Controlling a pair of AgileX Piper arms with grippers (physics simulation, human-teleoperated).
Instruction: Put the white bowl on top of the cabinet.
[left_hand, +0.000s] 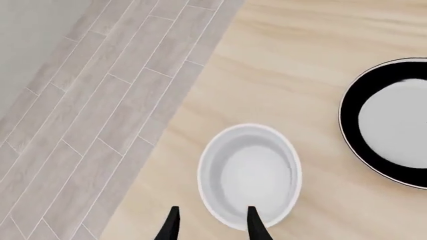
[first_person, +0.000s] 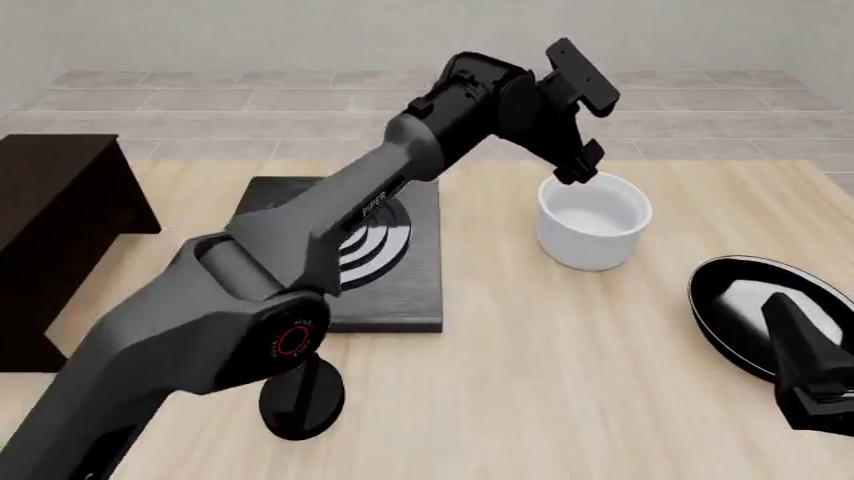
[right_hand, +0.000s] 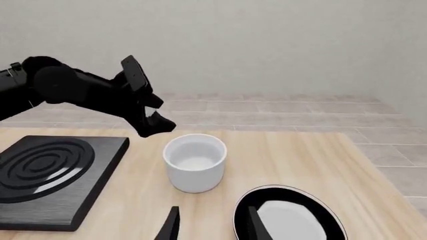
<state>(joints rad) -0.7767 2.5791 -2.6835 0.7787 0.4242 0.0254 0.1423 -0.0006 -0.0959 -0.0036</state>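
While open, left hand (first_person: 577, 170) hangs above white bowl (first_person: 594, 221).

The left gripper (first_person: 577, 168) hangs above the white bowl (first_person: 594, 222). The cabinet (first_person: 54, 240) stands well apart at the left.

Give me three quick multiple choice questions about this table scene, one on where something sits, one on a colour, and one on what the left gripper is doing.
1. Where is the white bowl?
A. On the table, between the stove plate and the black pan
B. On top of the cabinet
C. Inside the black pan

2. What colour is the stove plate?
A. White
B. Black
C. Red

3. What state is the left gripper in?
A. Shut on the bowl
B. Open, in the air above the bowl
C. Shut on the pan

Answers: 1 A, the bowl stands on the table with the black pan to its right and the cabinet far left. 2 B, dark with rings. 3 B, the left wrist view shows a gap between the fingers.
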